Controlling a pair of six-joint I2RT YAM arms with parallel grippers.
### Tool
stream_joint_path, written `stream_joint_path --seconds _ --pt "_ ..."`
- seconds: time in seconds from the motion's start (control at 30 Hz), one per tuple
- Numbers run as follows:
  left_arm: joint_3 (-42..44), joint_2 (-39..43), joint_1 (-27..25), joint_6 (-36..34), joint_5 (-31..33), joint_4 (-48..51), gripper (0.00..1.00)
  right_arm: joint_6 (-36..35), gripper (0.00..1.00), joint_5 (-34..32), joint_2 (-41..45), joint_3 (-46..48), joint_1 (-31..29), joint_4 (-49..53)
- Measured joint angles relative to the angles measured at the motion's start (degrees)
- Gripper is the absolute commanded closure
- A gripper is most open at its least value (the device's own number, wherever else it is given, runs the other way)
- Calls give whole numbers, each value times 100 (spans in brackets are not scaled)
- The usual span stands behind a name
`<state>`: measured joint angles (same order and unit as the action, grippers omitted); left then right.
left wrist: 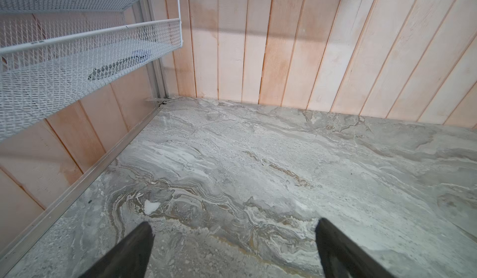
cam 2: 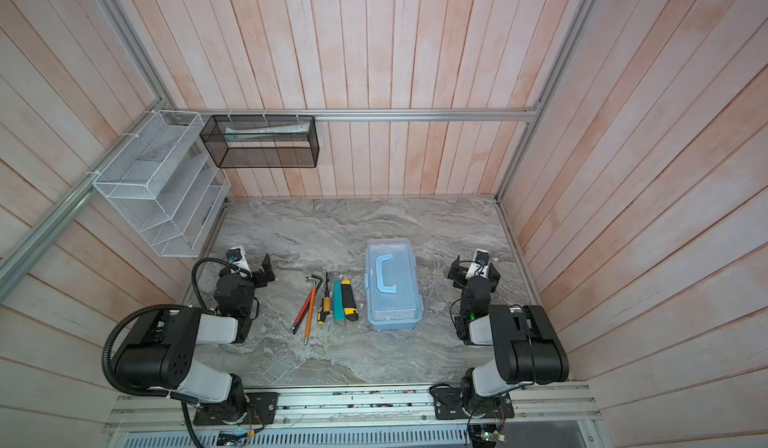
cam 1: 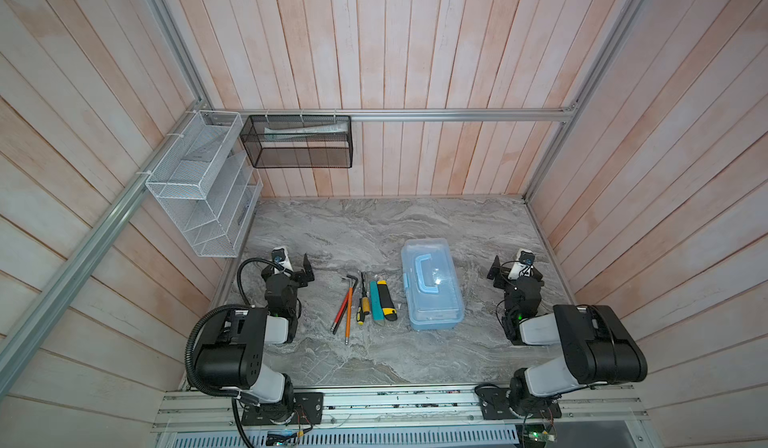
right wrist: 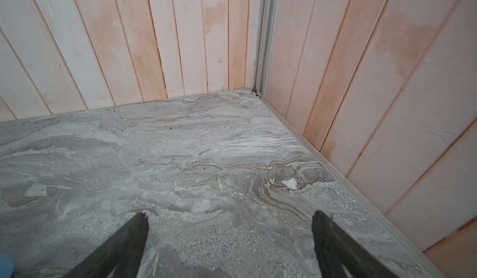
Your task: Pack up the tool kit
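Note:
The tool kit (cam 1: 432, 285) (cam 2: 392, 285), a light-blue case with a clear lid and blue handle, lies closed on the marble table right of centre in both top views. To its left lie loose tools in a row: red and orange hex keys (cam 1: 343, 306), a screwdriver (cam 1: 363, 306), a teal cutter (cam 1: 376, 300) and a yellow-black utility knife (cam 1: 387, 300). My left gripper (cam 1: 296, 267) (cam 2: 253, 269) (left wrist: 233, 223) rests open at the left, empty. My right gripper (cam 1: 515, 269) (cam 2: 475, 273) (right wrist: 229, 214) rests open right of the case, empty. Both wrist views show only bare table between the fingers.
A white wire-mesh rack (cam 1: 199, 192) (left wrist: 77, 57) hangs on the left wall above the left arm. A black mesh basket (cam 1: 299, 142) hangs on the back rail. Wooden walls enclose the table (cam 1: 374, 225) on three sides.

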<state>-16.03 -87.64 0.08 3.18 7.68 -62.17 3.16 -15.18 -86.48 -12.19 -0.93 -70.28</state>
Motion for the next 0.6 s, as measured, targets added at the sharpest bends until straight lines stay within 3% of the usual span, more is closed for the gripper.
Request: stream_joint_path --seconds 0.6 --pt "2 -2 72 2 -153 -2 0 0 2 2 0 -9 7 0"
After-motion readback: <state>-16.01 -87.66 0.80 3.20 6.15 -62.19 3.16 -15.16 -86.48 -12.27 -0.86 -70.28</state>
